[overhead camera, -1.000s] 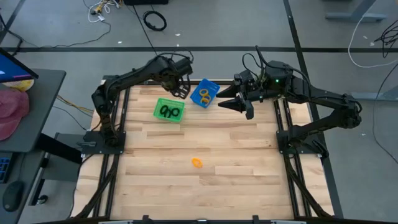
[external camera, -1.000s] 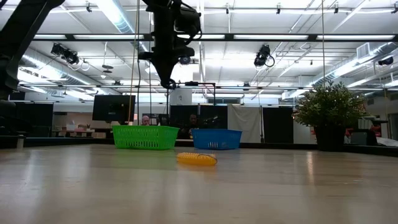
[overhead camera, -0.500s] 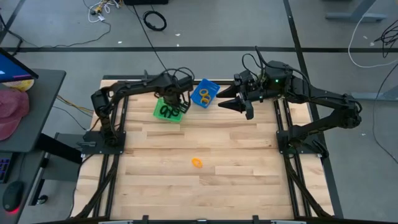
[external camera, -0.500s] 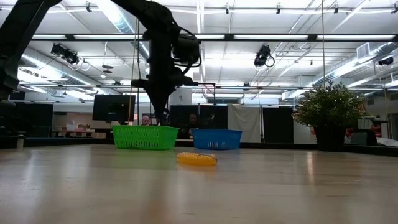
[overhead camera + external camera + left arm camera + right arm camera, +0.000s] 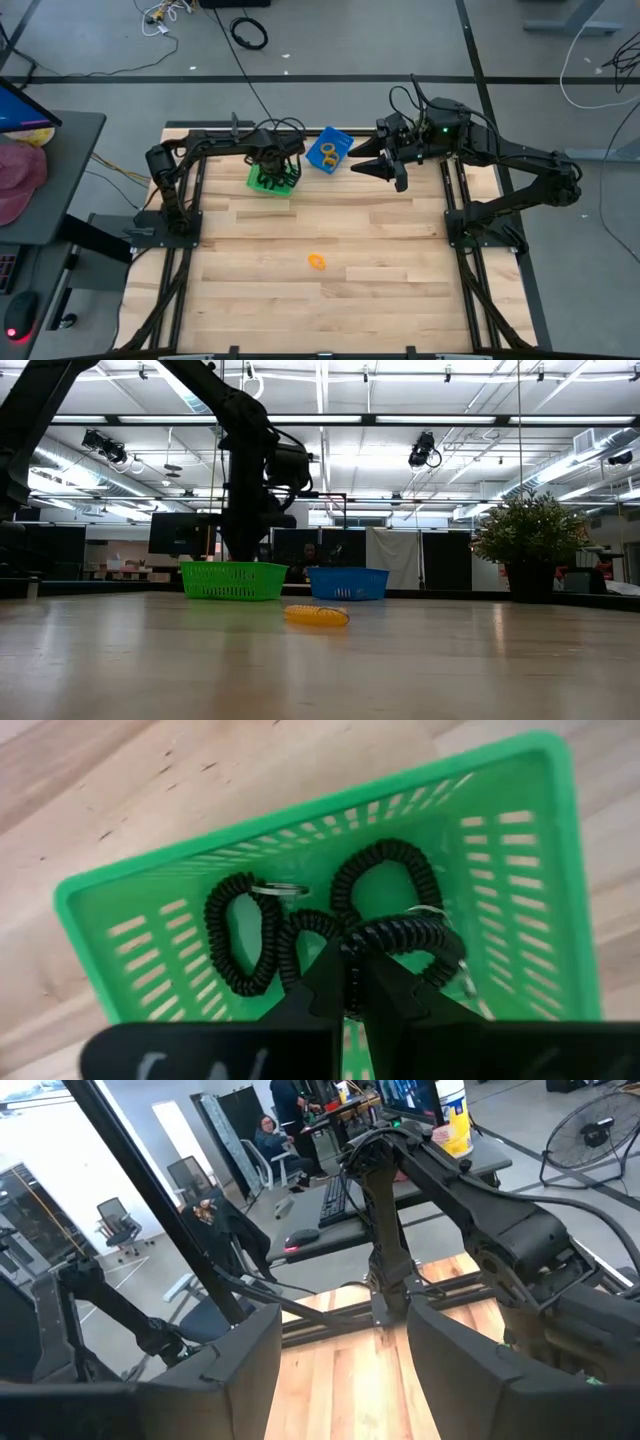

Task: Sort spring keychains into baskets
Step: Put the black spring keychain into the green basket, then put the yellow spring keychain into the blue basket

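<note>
Left gripper: the left gripper (image 5: 352, 982) hangs low over the green basket (image 5: 255, 182), fingers pinched shut on a black keychain (image 5: 400, 935); I judge it is down there to drop the ring among its own colour.
Green basket: sits at the table's far left-centre; in the left wrist view three more black keychains (image 5: 243, 932) lie on its floor, just beside the held one.
Blue basket: the blue basket (image 5: 337, 140) stands just right of the green one, tilted on its axis, with orange keychains (image 5: 328, 152) inside, so the sorting goes by colour.
Loose keychain: one orange keychain (image 5: 316, 262) lies alone mid-table, well apart from both baskets; likely the next pick.
Right gripper: the right gripper (image 5: 356, 167) waits just beside the blue basket, jaws partly open and holding nothing.
Change, left arm: a second ago it was held higher; now it has sunk into the green basket.
Change, rest: the right arm, both baskets and the loose orange keychain lie as they did.
</note>
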Available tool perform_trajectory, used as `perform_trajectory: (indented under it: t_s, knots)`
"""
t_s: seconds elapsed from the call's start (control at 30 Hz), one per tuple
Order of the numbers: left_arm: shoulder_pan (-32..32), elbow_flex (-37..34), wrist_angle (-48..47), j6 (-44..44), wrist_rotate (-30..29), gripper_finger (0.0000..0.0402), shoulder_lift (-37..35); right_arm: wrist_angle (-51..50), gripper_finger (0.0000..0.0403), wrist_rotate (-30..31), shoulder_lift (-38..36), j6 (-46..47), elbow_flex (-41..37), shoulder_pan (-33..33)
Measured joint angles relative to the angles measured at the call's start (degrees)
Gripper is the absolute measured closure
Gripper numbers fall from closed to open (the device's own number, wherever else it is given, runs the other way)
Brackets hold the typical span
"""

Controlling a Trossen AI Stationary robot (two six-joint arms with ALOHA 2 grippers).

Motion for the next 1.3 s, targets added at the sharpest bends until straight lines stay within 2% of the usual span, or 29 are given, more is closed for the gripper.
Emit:
perform_trajectory:
  t_s: [0.23, 0.6, 0.77, 0.93, 1.07, 1.3]
  knots:
    - [0.04, -1.27, 1.13, 0.02, 0.72, 0.0370, 0.00, 0.00, 0.0184, 0.06, 0.00, 0.00, 0.00, 0.00]
    - [0.04, -1.27, 0.13, 0.99, 1.16, 0.0278, -0.10, 0.01, 0.0184, 0.06, 0.00, -0.01, 0.00, 0.00]
    - [0.04, -1.29, -0.15, 1.57, 1.49, 0.0239, -2.30, 0.00, 0.0184, 0.06, 0.00, -0.02, 0.00, 0.00]
    - [0.04, -1.29, -0.16, 2.83, -0.81, 0.0212, -8.21, 0.00, 0.0184, 0.06, 0.00, -0.13, 0.00, -0.04]
    - [-0.27, -1.29, 0.80, 3.67, -3.12, 0.0207, -15.68, 0.00, 0.0184, 0.06, 0.00, -0.24, 0.00, -0.04]
    - [-3.18, -1.29, 11.94, 10.02, -6.41, 0.0217, -31.85, 0.00, 0.0184, 0.06, 0.00, -1.09, 0.00, -0.04]
